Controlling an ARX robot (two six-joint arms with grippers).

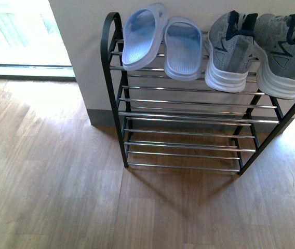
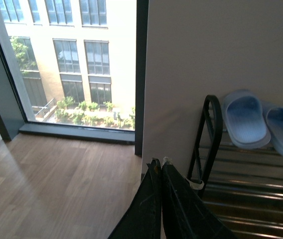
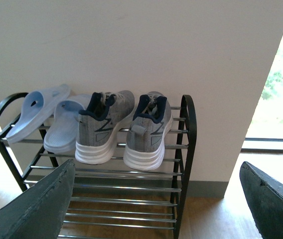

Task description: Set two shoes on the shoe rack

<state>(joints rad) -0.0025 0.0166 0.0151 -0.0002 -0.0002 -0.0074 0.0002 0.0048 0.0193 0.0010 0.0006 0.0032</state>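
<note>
The shoe rack [image 1: 189,132] stands against a white wall, black-framed with chrome rods. On its top tier lie two pale blue sandals [image 1: 142,36] [image 1: 184,46] at the left and two grey sneakers [image 1: 230,52] [image 1: 285,52] at the right, heels outward. Neither arm shows in the front view. My left gripper [image 2: 159,162] is shut and empty, off the rack's [image 2: 209,134] left end, with the sandals [image 2: 243,119] beyond it. My right gripper [image 3: 156,167] is open and empty, its fingers [image 3: 47,204] wide apart, back from the sneakers [image 3: 104,124] [image 3: 149,129].
The rack's lower tiers [image 1: 184,155] hold nothing. Wooden floor [image 1: 49,181] spreads in front and to the left. A large window [image 2: 67,64] stands left of the wall, and another bright window [image 3: 281,89] to the right of it.
</note>
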